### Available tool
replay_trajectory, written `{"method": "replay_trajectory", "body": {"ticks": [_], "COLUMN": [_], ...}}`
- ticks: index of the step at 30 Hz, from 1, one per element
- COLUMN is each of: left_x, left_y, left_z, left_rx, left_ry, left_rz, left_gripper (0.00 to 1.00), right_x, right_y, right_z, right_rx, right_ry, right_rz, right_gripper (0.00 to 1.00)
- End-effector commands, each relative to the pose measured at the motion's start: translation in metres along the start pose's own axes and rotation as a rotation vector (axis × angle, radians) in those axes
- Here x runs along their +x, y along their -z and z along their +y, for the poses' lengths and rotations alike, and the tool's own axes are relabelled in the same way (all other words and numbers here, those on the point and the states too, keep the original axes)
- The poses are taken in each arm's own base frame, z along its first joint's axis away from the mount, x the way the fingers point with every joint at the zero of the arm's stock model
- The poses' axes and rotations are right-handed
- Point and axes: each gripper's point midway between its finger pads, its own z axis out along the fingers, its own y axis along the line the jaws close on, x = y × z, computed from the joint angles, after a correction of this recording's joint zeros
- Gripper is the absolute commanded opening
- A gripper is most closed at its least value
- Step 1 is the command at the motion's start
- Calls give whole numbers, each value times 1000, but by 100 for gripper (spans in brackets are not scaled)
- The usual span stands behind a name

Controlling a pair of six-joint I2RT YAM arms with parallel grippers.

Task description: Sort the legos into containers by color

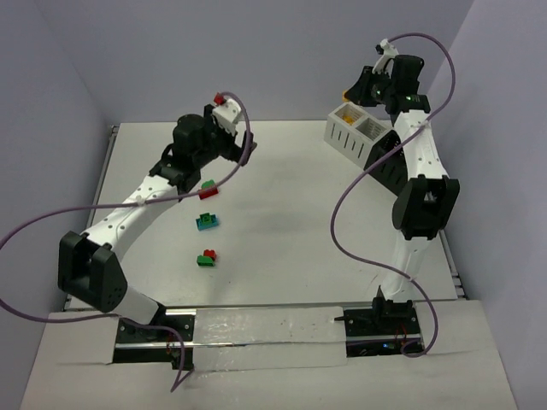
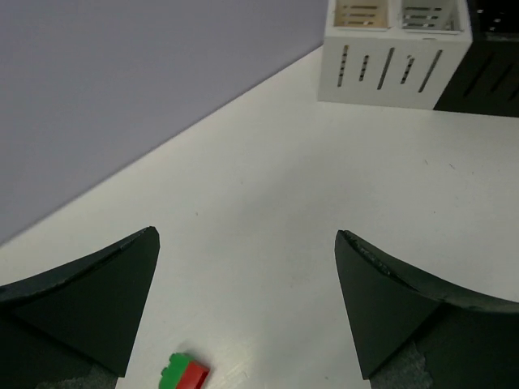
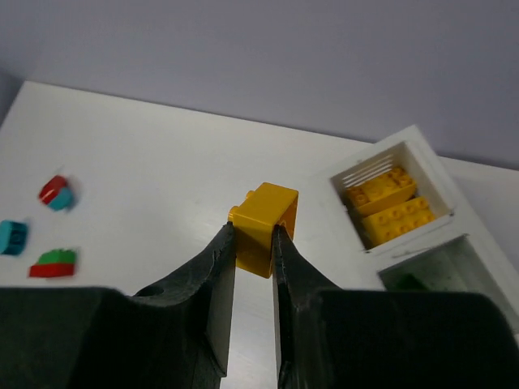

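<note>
Yellow brick (image 3: pixel 272 207), clenched in the right gripper (image 3: pixel 253 237), hangs raised near the white bin (image 3: pixel 424 166) that holds yellow bricks, the bin lying ahead-right of it in the wrist view, while the released left gripper (image 2: pixel 247 243) sits well apart from that bin.

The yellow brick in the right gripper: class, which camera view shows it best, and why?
The right wrist view: the yellow brick sits centre frame, large, pinched in the right gripper. The top external view shows only a tiny yellow speck at that gripper. The left wrist view misses it.
</note>
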Motion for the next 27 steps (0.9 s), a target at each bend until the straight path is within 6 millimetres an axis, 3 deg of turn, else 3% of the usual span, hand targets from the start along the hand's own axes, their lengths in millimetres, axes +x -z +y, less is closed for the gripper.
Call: {"method": "replay_trajectory", "body": {"ticks": [1, 5, 11, 19, 25, 27], "left_x": [10, 23, 40, 63, 74, 79], "left_y": [-5, -5, 3, 13, 15, 16], "left_z": [47, 68, 81, 102, 107, 111], "left_rx": [-128, -165, -231, -286, -287, -289], "left_ry": [258, 314, 331, 338, 338, 347], "left_rz": [100, 139, 172, 215, 246, 257], "left_gripper": [99, 99, 99, 99, 99, 99], "right_x": [-15, -4, 8, 28, 30, 29], "right_y": [-28, -47, -66, -76, -80, -80], "right_z": [-46, -65, -82, -91, -94, -93], "right_rx": [103, 132, 155, 162, 169, 169], "right_ry": [63, 72, 76, 73, 73, 73], "right_rz": [-83, -78, -70, -34, -33, -32], "right_gripper": [0, 0, 0, 0, 10, 23]}}
